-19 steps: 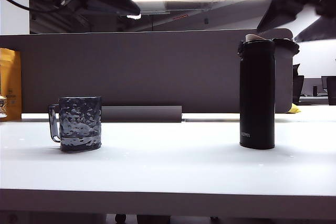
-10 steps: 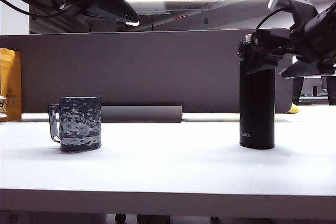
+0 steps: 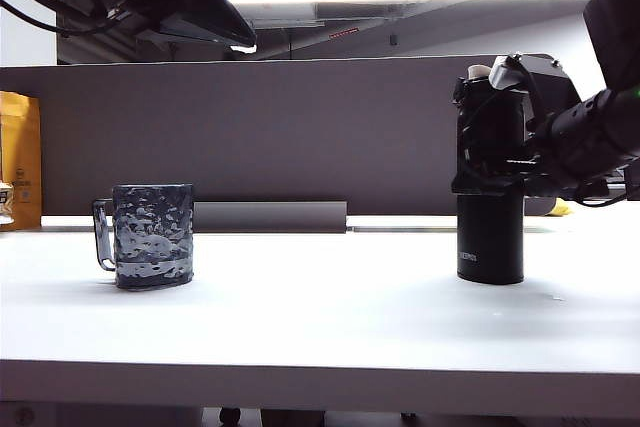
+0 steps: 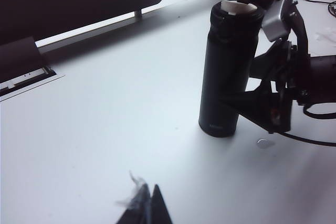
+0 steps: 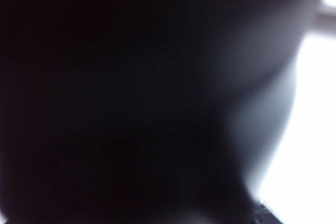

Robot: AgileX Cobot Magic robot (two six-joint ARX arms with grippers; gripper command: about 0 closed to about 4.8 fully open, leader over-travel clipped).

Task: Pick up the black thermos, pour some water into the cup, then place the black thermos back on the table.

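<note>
Exterior view, left to right: the left gripper (image 3: pixel 235 32) hangs high with its jaws pressed together, well above the cup (image 3: pixel 151 236) on the white table (image 3: pixel 320 317). At the right stands the black thermos (image 3: pixel 490 237), upright, with the right gripper (image 3: pixel 490 162) spread wide around its upper body, the thermos between its fingers.

The cup (image 3: pixel 151 235) stands on the worktop (image 3: pixel 320 317) at left, the black thermos (image 3: pixel 490 237) well apart at right, right tool (image 3: pixel 480 162) around it
</note>
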